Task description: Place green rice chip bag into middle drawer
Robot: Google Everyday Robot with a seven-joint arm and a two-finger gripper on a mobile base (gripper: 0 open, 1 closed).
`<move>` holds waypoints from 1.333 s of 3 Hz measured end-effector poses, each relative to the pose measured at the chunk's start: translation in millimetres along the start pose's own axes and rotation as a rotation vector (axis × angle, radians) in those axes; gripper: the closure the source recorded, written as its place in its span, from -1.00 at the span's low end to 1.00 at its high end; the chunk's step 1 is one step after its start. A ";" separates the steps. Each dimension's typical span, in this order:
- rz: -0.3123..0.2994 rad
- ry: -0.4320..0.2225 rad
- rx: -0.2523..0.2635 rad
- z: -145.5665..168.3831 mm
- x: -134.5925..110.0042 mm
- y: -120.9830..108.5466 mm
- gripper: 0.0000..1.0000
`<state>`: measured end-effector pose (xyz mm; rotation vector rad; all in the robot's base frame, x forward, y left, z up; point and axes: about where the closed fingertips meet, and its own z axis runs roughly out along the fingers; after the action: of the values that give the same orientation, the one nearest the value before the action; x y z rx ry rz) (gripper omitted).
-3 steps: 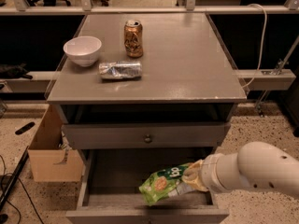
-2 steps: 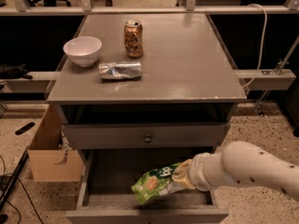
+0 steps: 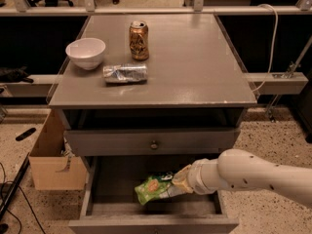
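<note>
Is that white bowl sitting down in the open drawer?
No, the white bowl stands on the cabinet top; only the green rice chip bag, in the gripper, is over the middle drawer.

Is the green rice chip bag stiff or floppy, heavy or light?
Probably floppy: the green rice chip bag looks crumpled where the end effector holds it inside the middle drawer. Likely light, being puffy; unlikely to roll.

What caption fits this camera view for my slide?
Gripper holds the green rice chip bag inside the open middle drawer, just above its floor.
</note>
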<state>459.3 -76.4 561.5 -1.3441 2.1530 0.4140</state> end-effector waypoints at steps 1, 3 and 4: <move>0.065 -0.014 0.021 14.4 19.8 -14.8 1.00; 0.135 -0.019 0.028 59.7 40.4 -30.7 1.00; 0.137 -0.023 -0.009 90.8 30.7 -20.9 0.97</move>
<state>494.5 -59.7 471.4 -1.1946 2.2343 0.4905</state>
